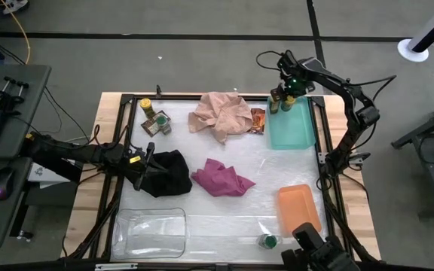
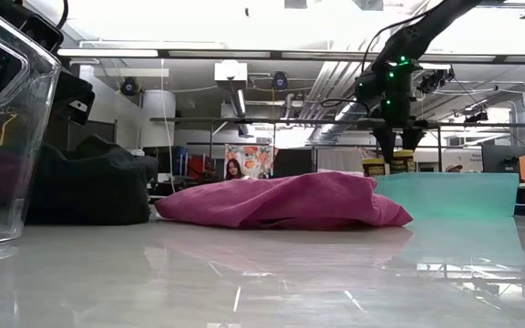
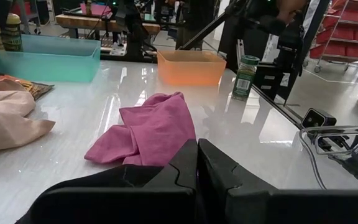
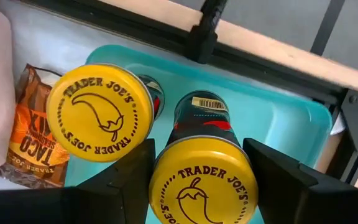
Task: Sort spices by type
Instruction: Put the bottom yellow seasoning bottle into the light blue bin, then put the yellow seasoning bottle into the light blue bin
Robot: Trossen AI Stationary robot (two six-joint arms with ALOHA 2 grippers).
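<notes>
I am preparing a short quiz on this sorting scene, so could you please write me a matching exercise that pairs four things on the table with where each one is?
Things:
1. yellow-lidded jar between the right gripper's fingers
2. green-lidded jar
3. taco seasoning packet
4. left gripper

Places:
A. on the table between the beige cloth and the teal tray
B. shut, at the black cloth
C. in the teal tray, beside another yellow-lidded jar
D. near the orange tray, at the table's front edge

Pairs: 1-C, 2-D, 3-A, 4-B
</notes>
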